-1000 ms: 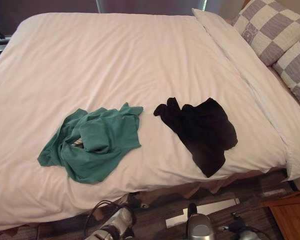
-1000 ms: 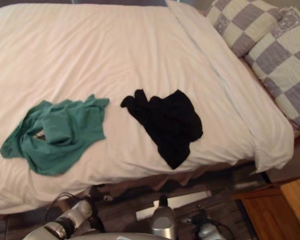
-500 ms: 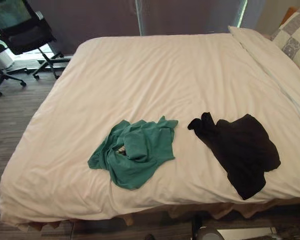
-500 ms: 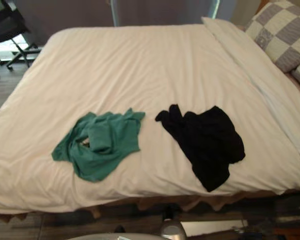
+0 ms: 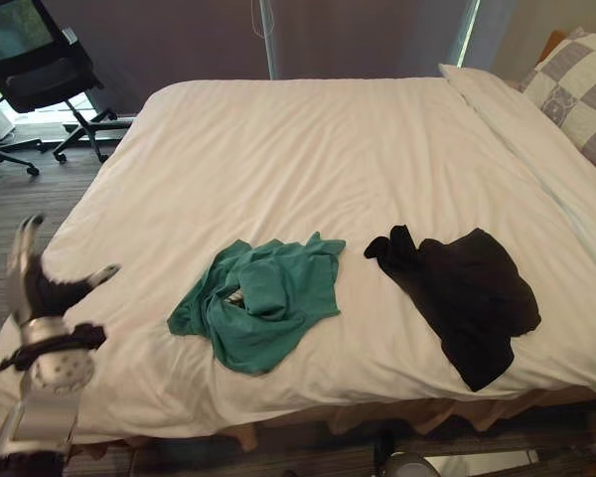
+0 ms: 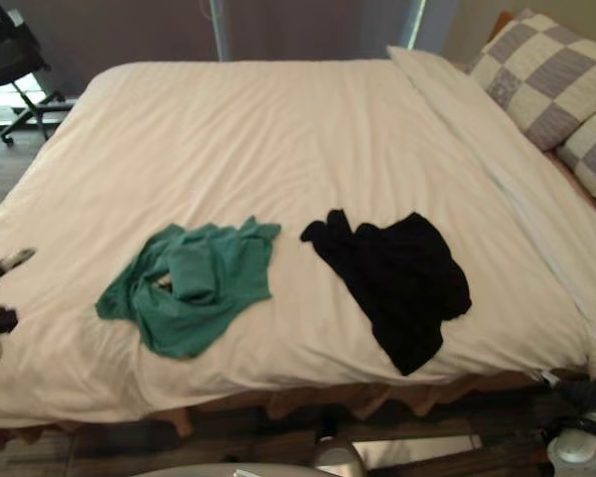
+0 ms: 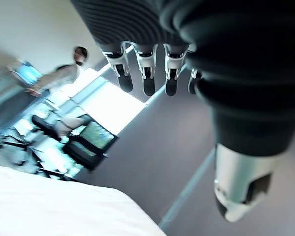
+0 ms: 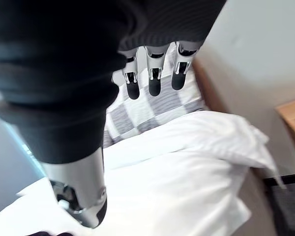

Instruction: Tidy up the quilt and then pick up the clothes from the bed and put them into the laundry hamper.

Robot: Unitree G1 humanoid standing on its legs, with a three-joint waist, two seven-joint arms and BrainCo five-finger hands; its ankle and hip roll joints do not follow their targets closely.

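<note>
A wide bed [image 5: 278, 149] fills the room, its white quilt [image 5: 308, 169] spread smooth and flat from the foot to the checked pillows [image 5: 576, 84] at the far right corner. A black office chair [image 5: 35, 70] stands on the floor beyond the bed's left side, before a dark curtain.

From the left eye view, a crumpled green shirt [image 5: 263, 298] lies on the quilt near the front edge, and a black garment [image 5: 462, 293] lies to its right, the two close but apart. The left hand [image 5: 40, 288] is raised at the bed's left front corner, fingers straight and spread, holding nothing; it hangs well to the left of the green shirt, clear of it.

The right eye view gives the same layout: green shirt left, black garment right, both resting loose on the quilt, with the pillows stacked at the upper right.

In the left wrist view, the left hand's fingers [image 7: 147, 78] hang straight and relaxed, empty, with the quilt's edge below, the chair beyond, and a person [image 7: 64, 73] blurred in the distance.

In the right wrist view, the right hand [image 8: 152, 73] shows its fingers extended and loose, gripping nothing, above the quilt's folded corner and a checked pillow.
</note>
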